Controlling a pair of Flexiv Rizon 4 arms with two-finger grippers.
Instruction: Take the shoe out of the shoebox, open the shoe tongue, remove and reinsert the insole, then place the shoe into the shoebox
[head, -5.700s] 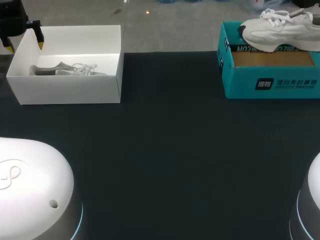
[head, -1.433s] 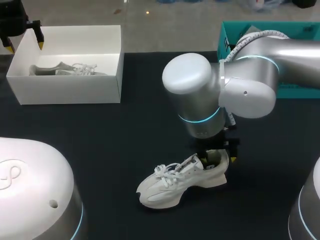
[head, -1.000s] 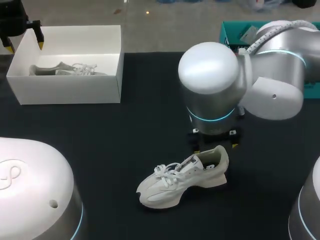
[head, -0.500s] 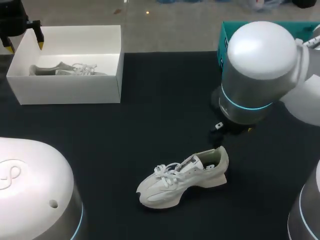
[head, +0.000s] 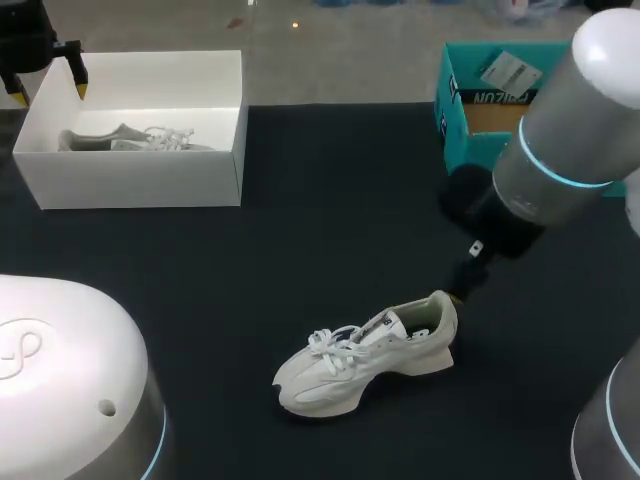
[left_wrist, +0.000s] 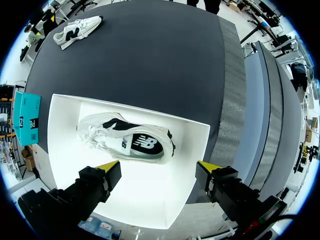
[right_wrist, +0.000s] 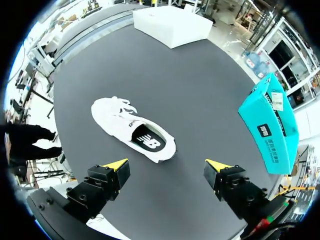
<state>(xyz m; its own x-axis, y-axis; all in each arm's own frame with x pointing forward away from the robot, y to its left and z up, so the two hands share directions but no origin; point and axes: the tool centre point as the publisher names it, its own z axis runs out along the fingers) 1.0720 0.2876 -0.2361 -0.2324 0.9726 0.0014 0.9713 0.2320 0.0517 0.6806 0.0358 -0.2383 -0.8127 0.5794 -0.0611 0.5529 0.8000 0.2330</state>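
the white shoe (head: 365, 355) stands upright on its sole on the dark table (head: 300, 230), near the front middle, toe toward my left and heel toward my right, well apart from the teal shoebox (head: 455, 140) at the far right. it looks light, with a soft upper, loose laces and a firmer sole, so it would likely flex if pinched at the tongue; the stiff heel collar or the sole edge seems the surest hold, with the other arm free to lift the tongue. the right gripper (right_wrist: 166, 165) hangs above and behind the heel, jaws spread wide and holding nothing. the left gripper (left_wrist: 156, 166) hovers over the white box (head: 130, 180) at the far left, jaws likewise apart and empty, a second shoe (left_wrist: 125, 140) lying inside below it. several seconds ago the shoe sat atop the teal shoebox; since then the right arm has set it down, let go of the heel, and drawn up and back toward its own side, while the left arm has not moved.
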